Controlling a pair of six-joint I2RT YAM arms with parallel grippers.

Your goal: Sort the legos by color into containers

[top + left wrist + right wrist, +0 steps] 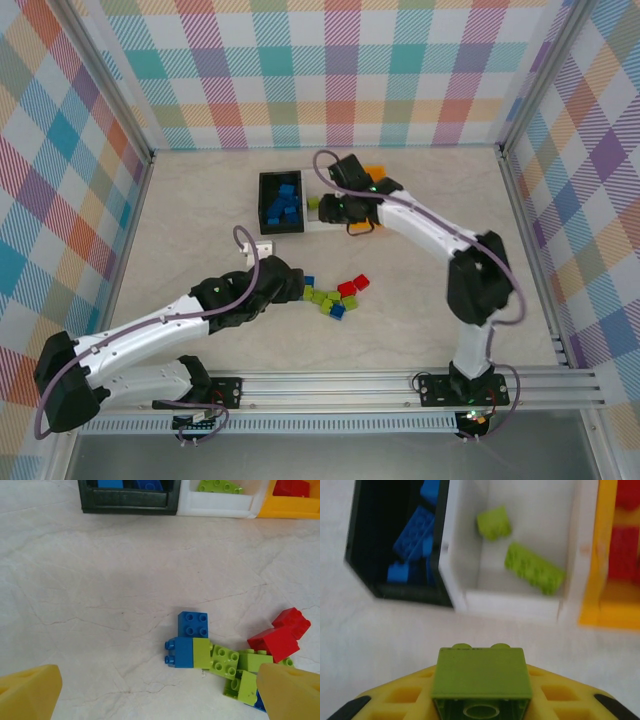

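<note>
Much of the bin row is covered in the top view. The right arm (430, 235) lies across it, so the white rectangular plastic bin (305, 226) shows as a pale strip. The orange rectangular plastic bin (375, 172) shows as scraps on either side of the arm. A small white object (265, 246) by the left arm's cable is too small to identify. The left wrist view cuts all three bins off at its top edge. The right wrist view is blurred, and its right edge crops the orange bin.

The bins stand side by side with walls touching. The black rectangular plastic bin (395, 591) on the left holds a heap of blue plastic bricks (412, 530). The white bin in the middle holds two lime green bricks (535, 569), lying apart. The orange bin on the right holds red bricks (625, 545).

The right jaws are closed on a lime green plastic brick (480, 677), its hollow underside towards the camera. It is held over the pale marbled desk (100, 605), just short of the white bin's near wall.

The left jaws stand wide open with nothing between them, the yellow fingertips (27, 692) at the bottom corners of the left wrist view. They hover over the loose pile (335, 295) of blue, lime and red bricks near the middle of the desk. The right-hand fingertip hides part of that pile.
</note>
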